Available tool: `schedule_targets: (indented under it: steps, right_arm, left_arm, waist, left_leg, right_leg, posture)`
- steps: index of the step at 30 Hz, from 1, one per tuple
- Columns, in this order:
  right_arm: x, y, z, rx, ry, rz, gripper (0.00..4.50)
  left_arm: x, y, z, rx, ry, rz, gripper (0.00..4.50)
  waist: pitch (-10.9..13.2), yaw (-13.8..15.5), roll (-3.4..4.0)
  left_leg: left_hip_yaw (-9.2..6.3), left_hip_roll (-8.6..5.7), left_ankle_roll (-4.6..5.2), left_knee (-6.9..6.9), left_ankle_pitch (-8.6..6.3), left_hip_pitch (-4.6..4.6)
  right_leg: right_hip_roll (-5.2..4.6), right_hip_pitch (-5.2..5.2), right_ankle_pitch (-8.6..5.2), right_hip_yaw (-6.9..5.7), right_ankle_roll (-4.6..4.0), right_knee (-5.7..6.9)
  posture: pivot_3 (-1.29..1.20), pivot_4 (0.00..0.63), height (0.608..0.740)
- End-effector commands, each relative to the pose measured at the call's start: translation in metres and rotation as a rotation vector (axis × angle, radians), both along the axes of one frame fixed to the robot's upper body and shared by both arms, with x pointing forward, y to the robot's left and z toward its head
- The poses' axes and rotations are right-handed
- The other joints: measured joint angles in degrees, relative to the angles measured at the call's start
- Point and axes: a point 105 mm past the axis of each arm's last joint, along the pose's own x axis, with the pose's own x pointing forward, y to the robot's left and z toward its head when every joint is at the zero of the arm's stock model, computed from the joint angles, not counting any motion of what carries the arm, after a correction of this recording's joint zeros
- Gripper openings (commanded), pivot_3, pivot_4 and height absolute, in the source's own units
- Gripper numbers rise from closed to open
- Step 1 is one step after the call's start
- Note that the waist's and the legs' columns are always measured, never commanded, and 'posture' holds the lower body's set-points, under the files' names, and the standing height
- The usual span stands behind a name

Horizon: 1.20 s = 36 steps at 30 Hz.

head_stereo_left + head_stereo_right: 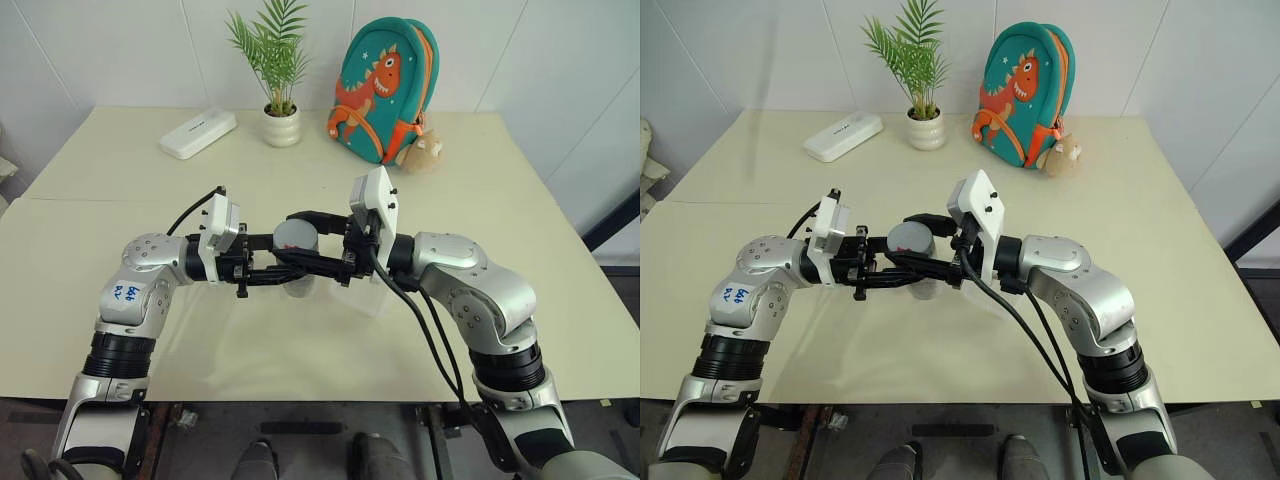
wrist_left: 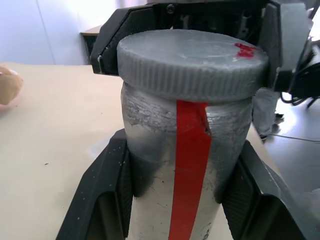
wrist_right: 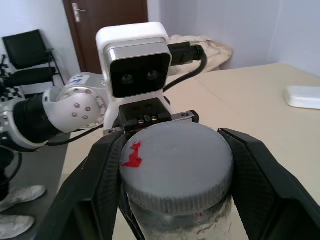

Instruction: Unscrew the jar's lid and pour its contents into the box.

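Held upright above the table [image 1: 560, 250], the jar [image 2: 165, 165] is clamped at its body by the left gripper [image 1: 275, 268], while the right gripper [image 3: 175, 170], reaching in from the opposite side, pinches the lid [image 3: 175, 160] on top.

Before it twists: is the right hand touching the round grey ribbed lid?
Touching. The right wrist view shows the right hand with both black fingers pressed against the lid.

jar [image 2: 165, 165] silvery, red stripe; lid [image 3: 175, 165] grey, red mark; backpack [image 1: 385, 90] teal, orange dinosaur; case [image 1: 198, 133] white; pot [image 1: 281, 127] white; table [image 1: 120, 240] cream.
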Motion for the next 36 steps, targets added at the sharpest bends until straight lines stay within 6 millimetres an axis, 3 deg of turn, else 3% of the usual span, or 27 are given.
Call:
schedule_targets:
  steps: [1, 11, 15, 18, 20, 36]
  right_arm:
    - [-0.045, 0.020, 0.018, 0.044, -0.060, 0.305, 2.65]
    - [-0.039, 0.018, 0.015, 0.009, -0.068, 0.314, 2.65]
    - [-0.029, 0.018, 0.006, -0.059, -0.102, 0.244, 3.45]
    - [-0.027, 0.019, 0.008, -0.041, -0.115, 0.233, 4.21]
    - [-0.024, 0.019, 0.012, -0.025, -0.126, 0.206, 4.44]
    - [-0.008, 0.014, 0.014, -0.019, -0.132, 0.090, 4.44]
  left_arm:
    - [0.003, -0.005, 0.000, 0.019, -0.011, -0.014, 1.92]
    - [0.006, -0.008, 0.003, 0.038, -0.031, -0.043, 1.92]
    - [0.003, -0.011, 0.007, 0.034, -0.044, -0.053, 1.92]
    - [0.002, -0.012, 0.007, 0.036, -0.046, -0.057, 1.92]
    - [0.000, -0.013, 0.008, 0.037, -0.052, -0.065, 1.92]
    - [-0.008, -0.014, 0.012, 0.030, -0.081, -0.099, 1.92]
  waist:
    - [0.00, 0.01, 0.00]
    - [0.00, 0.00, 0.00]
    - [0.00, -0.02, 0.01]
    - [0.01, -0.02, 0.01]
    - [0.01, -0.02, 0.01]
    - [0.01, 0.02, 0.01]
  left_leg:
    - [0.00, 0.00, 0.00, 0.00, 0.00, 0.00]
    - [0.00, 0.00, 0.00, 0.00, 0.00, 0.00]
    - [0.00, 0.00, 0.00, 0.00, 0.00, 0.00]
    - [-0.01, 0.01, 0.00, 0.00, 0.00, 0.00]
    - [-0.01, 0.01, 0.00, 0.00, 0.00, 0.00]
    - [-0.01, 0.01, 0.00, 0.00, 0.00, 0.00]
  right_leg:
    - [0.00, 0.00, 0.00, 0.00, 0.00, 0.00]
    - [0.01, 0.00, 0.00, 0.00, 0.01, 0.00]
    - [0.01, 0.00, -0.01, 0.00, 0.02, 0.00]
    - [0.02, -0.01, -0.01, 0.00, 0.02, 0.01]
    - [0.02, 0.00, -0.01, 0.00, 0.02, 0.01]
    - [0.02, 0.00, -0.01, 0.00, 0.02, 0.02]
  posture:
    - [0.00, 0.150, 0.740]
    - [0.00, 0.150, 0.740]
    - [0.00, 0.150, 0.740]
    - [0.00, 0.150, 0.740]
    - [0.00, 0.150, 0.740]
    - [0.00, 0.150, 0.740]
